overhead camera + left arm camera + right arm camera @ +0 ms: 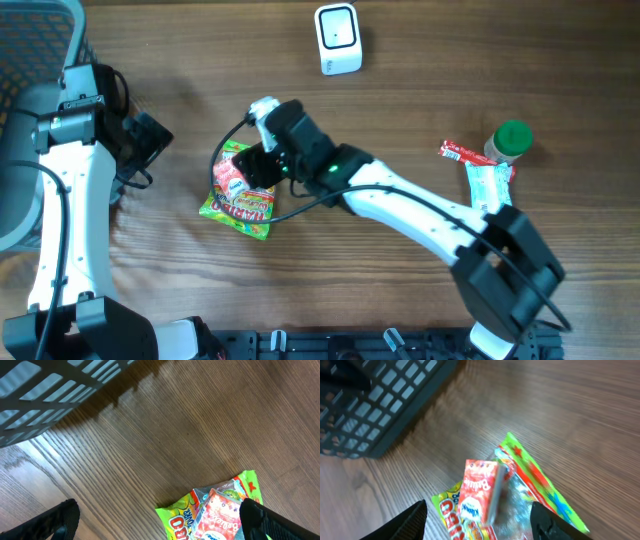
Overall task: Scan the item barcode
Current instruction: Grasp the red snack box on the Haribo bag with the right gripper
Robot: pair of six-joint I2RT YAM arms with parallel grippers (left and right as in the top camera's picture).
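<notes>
Candy bag [238,207]: from overhead its 1 o'clock corner is hidden under the right arm [400,200]; in the left wrist view the bottom edge cuts it off.
Red carton [479,491]: sharp in the left wrist view, large print legible.
Basket [35,35]: cut off at 10 o'clock in every view; blurred in the right wrist view.
Right gripper fingers [412,521]: only dark stubs at 7 and 5 o'clock; hidden under the wrist from overhead.
Left gripper fingers [57,521]: only tips, at 7 and 5 o'clock.
Packets [487,185] beside the green-capped bottle [511,141]: print too small to read.
</notes>
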